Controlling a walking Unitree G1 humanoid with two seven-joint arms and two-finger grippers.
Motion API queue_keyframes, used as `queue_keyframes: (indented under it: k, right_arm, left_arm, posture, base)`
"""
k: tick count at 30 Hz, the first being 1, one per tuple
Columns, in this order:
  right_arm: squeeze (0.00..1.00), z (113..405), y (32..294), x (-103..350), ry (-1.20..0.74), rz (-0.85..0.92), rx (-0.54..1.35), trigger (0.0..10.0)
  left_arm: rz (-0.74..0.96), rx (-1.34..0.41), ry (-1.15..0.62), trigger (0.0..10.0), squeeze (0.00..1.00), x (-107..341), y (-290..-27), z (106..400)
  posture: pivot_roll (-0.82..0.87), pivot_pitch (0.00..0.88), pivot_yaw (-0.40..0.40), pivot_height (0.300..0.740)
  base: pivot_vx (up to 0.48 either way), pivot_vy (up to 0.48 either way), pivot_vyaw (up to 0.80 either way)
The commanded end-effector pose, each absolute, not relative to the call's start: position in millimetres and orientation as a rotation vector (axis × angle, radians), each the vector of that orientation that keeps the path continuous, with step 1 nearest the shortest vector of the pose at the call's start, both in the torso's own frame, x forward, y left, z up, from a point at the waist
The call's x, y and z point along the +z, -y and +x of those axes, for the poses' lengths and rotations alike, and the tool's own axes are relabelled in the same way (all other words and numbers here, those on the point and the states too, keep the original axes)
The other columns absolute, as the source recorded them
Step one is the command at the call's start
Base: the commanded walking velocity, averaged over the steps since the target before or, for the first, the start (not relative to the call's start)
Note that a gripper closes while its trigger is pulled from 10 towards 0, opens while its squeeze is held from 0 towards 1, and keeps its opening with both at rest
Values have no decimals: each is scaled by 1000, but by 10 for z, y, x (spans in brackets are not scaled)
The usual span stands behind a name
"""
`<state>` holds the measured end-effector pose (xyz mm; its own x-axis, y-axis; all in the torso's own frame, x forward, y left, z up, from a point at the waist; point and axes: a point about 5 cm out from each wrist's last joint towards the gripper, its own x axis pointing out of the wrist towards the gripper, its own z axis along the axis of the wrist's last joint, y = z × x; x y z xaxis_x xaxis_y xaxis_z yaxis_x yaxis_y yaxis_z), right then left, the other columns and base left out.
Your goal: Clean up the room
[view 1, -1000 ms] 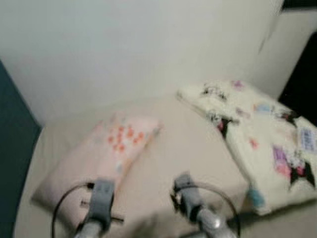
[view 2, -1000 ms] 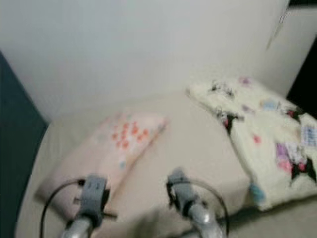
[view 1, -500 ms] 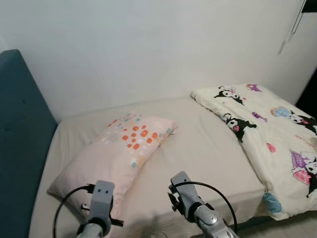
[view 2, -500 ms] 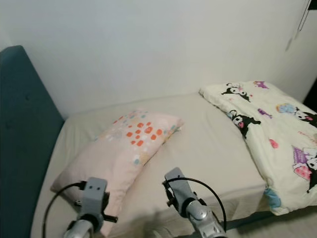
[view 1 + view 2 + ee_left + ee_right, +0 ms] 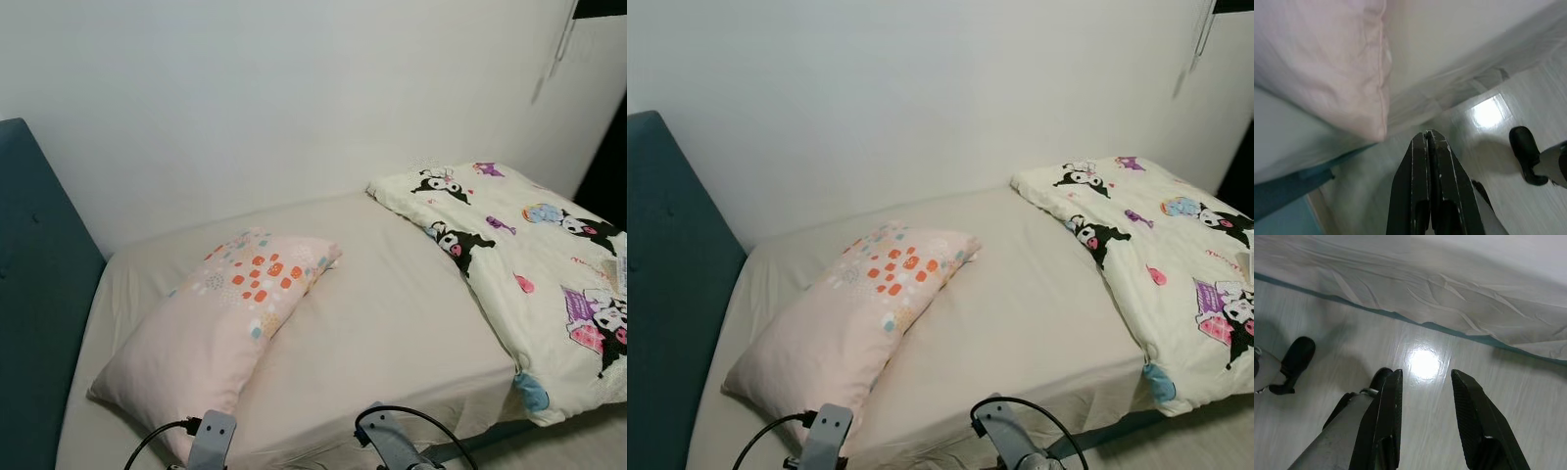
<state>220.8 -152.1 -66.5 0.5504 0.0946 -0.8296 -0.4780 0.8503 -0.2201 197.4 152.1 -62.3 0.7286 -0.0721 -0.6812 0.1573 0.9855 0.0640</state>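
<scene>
Two grippers low at bed edge: left gripper (image 5: pixel 1429 142) pinched shut, empty; right gripper (image 5: pixel 1426 396) spread, empty. Pillow (image 5: pixel 216 333) askew on mattress (image 5: pixel 392 323), corner overhanging. Risk: shut fingers shove pillow onto floor (image 5: pixel 1440 431).

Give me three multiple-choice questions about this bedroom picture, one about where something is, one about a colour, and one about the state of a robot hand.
1. Where does the pillow lie?
A. on the floor
B. on the bed near the headboard
C. on top of the quilt

2. What colour is the headboard?
A. teal
B. red
C. white

3. How is the left hand?
A. open wide
B. shut on the pillow
C. shut, holding nothing

Answers: 1 B, it rests on the sheet beside the headboard, apart from the cartoon quilt. 2 A, the panel is teal. 3 C, the left wrist view shows its fingers pressed together over the floor.
</scene>
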Motion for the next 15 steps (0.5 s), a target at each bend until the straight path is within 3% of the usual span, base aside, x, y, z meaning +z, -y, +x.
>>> queue_keyframes:
  k: [1,15]
  right_arm:
    - [0,2222,1445,-659,-913,-437,371,10000]
    - [0,2038,1433,-772,-989,-355,328,10000]
  left_arm:
    - [124,-102,-751,10000,0,-644,-1572,1977]
    - [168,-158,-824,10000,0,-762,-1510,1850]
  posture:
    - [-82,0,46,738]
    - [-120,0,79,738]
  base:
    - [0,0,0]
    - [0,0,0]
